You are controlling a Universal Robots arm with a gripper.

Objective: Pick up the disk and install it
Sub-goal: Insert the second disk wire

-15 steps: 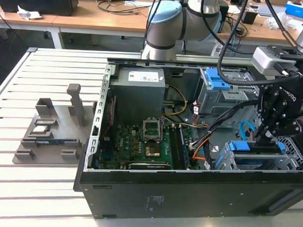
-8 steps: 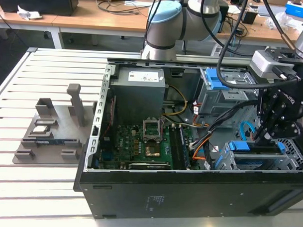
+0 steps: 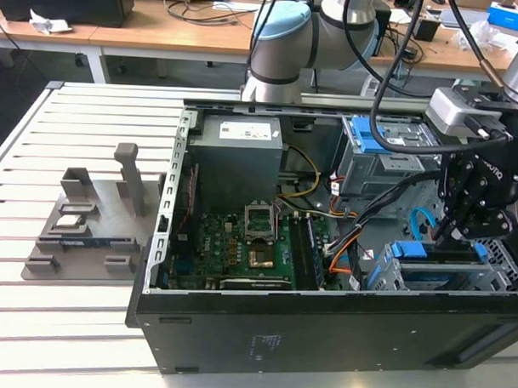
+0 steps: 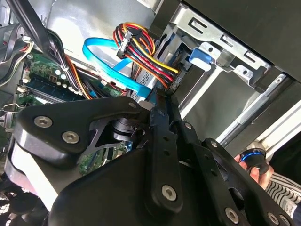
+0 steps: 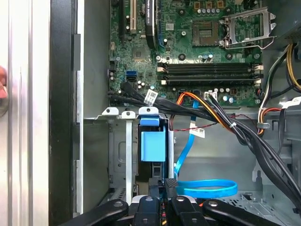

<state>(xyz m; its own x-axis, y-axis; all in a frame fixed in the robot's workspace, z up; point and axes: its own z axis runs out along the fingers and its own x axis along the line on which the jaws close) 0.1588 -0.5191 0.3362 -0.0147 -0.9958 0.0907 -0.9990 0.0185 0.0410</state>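
The disk (image 3: 431, 251) sits on edge in the drive cage (image 3: 495, 266) at the exterior view's right of the open computer case, its blue plastic frame showing. In the first wrist view the disk's blue frame (image 5: 153, 146) fills a slot of the cage. My gripper (image 3: 451, 237) hangs right over that cage, fingers pressed together with no gap. Its tip (image 5: 170, 183) stands at the disk's near end, beside the blue data cable (image 5: 207, 188). In the second wrist view the gripper (image 4: 162, 96) points at a bundle of coloured power wires (image 4: 141, 44). I cannot tell whether the fingers pinch the frame.
A grey power supply box (image 3: 239, 159) and the green motherboard (image 3: 240, 244) fill the case's left half. A second bay with blue latches (image 3: 389, 135) sits behind the cage. Black cables (image 5: 263, 146) cross close to the gripper. A grey fixture (image 3: 97, 214) lies on the slatted table. A person's hand (image 4: 256, 165) is nearby.
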